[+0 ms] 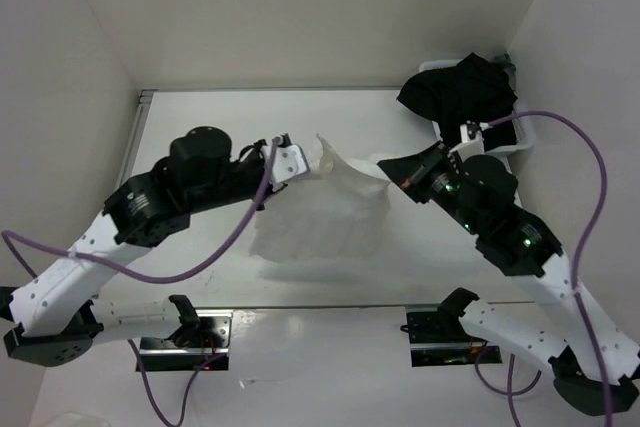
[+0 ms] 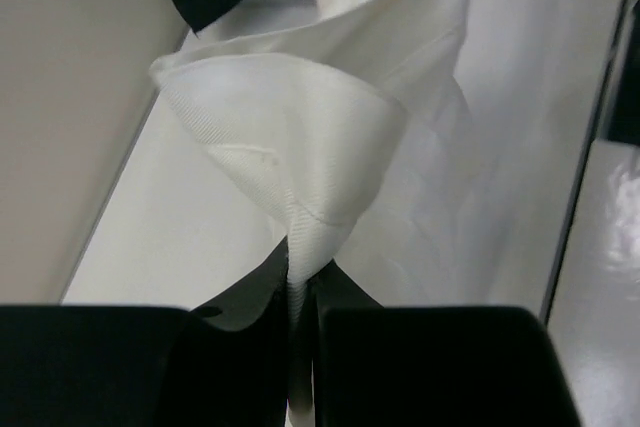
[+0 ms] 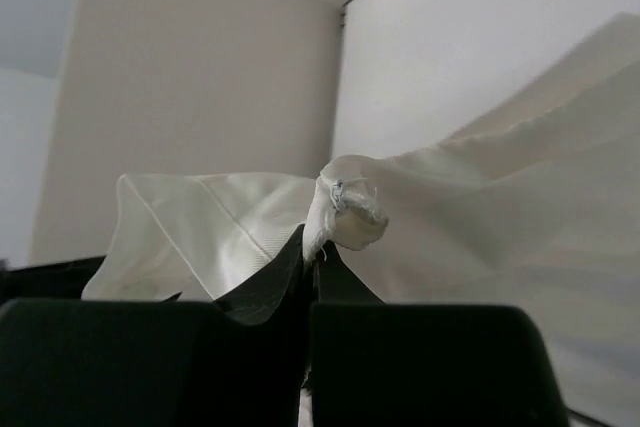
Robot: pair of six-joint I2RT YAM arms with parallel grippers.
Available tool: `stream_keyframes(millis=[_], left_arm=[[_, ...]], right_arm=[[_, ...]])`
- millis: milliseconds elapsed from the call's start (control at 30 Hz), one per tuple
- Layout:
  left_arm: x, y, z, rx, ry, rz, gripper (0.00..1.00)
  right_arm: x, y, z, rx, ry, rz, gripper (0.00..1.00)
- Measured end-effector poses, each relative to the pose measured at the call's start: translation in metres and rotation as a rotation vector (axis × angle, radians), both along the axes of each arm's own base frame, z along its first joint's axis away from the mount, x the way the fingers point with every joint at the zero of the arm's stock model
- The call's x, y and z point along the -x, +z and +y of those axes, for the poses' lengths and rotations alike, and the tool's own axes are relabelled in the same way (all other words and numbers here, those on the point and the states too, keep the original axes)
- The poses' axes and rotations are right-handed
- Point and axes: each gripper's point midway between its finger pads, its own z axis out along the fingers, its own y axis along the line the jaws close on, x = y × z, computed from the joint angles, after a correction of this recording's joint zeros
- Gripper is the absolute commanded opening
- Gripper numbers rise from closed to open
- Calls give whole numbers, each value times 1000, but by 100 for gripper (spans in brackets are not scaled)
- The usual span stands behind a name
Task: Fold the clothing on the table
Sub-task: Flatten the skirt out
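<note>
The large flat white rectangular table [image 1: 200, 127] carries the thin white pleated fabric clothing [image 1: 325, 222] near its middle, its far edge held up off the surface while the rest drapes down onto it. The left gripper [image 2: 300, 282] is clamped on one ribbed corner of that edge and the right gripper [image 3: 310, 257] pinches the other. This is likely so the clothing can be laid out flat on the table.
</note>
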Motion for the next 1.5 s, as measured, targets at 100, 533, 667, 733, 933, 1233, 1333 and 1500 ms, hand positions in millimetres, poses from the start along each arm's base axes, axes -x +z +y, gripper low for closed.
stream_keyframes(millis=[100, 533, 667, 733, 933, 1233, 1333, 1500], left_arm=[[15, 27, 8, 101, 0, 16, 12], [-15, -41, 15, 142, 215, 327, 12], [-101, -83, 36, 101, 442, 374, 19], [-139, -117, 49, 64, 528, 427, 22], [-213, -222, 90, -21, 683, 609, 38], [-282, -270, 135, -43, 770, 625, 78], [-281, -259, 147, -52, 771, 598, 79], [-230, -269, 155, -97, 730, 643, 81]], right_arm=[[28, 32, 0, -56, 25, -26, 0], [-47, -42, 43, 269, -40, 178, 4], [-118, -95, 39, 370, -85, 257, 17], [-147, -128, 22, 418, -121, 313, 21], [-198, -213, 21, 525, -103, 438, 34], [-277, -233, 30, 594, -117, 378, 97], [-268, -215, 15, 586, -119, 347, 97], [-217, -218, -38, 582, -97, 404, 98]])
